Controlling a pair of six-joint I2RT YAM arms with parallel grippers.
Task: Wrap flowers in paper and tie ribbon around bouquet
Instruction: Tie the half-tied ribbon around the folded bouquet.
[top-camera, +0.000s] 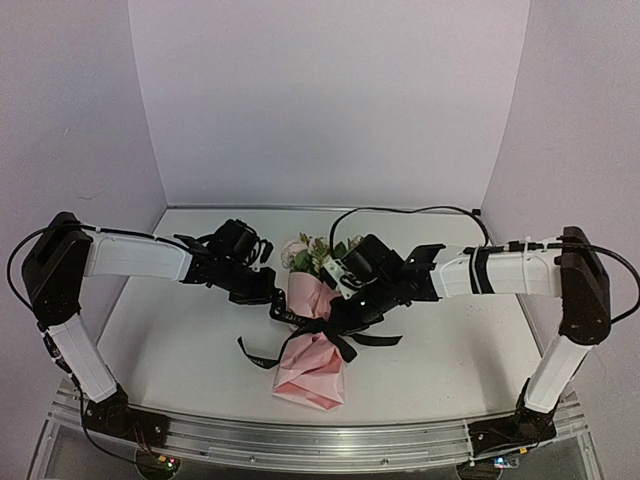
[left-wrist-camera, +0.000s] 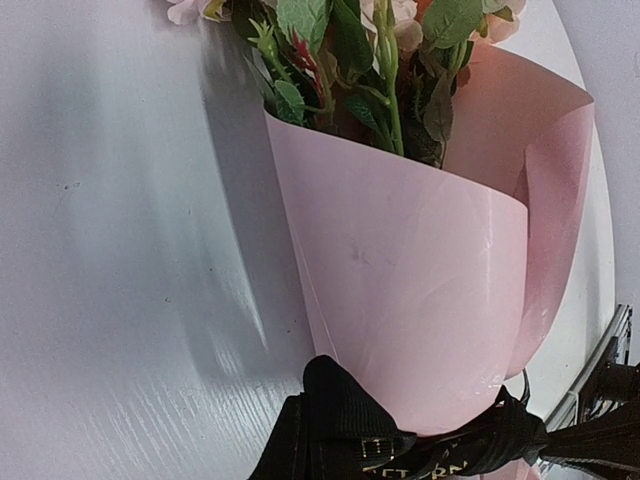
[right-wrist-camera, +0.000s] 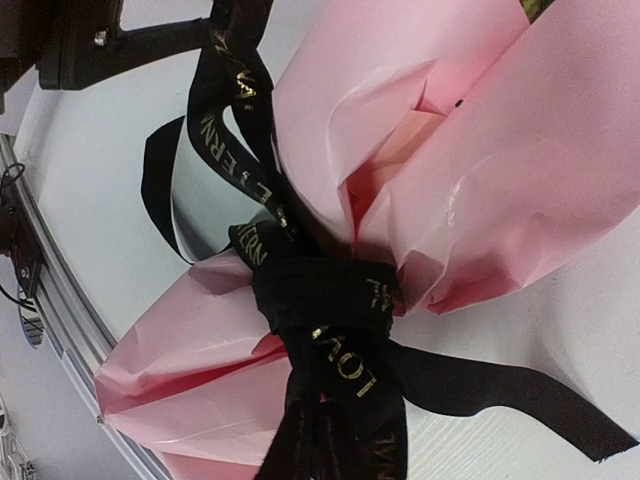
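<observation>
White worktop (top-camera: 180, 340), lilac walls (top-camera: 330, 100); right fingers (top-camera: 350, 312) closed on the black ribbon (right-wrist-camera: 320, 300) beside its knot; left fingers (top-camera: 270, 292) closed, pinching one strand; pink-paper bouquet (top-camera: 308, 370) lies centre, blooms far.

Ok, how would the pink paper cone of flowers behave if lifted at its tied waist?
The pink paper-wrapped bouquet is probably light: thin sheet, small blooms. Its paper creases and flares around the black lettered ribbon, so it would likely crumple if squeezed. The loose tails would probably hang limp.
</observation>
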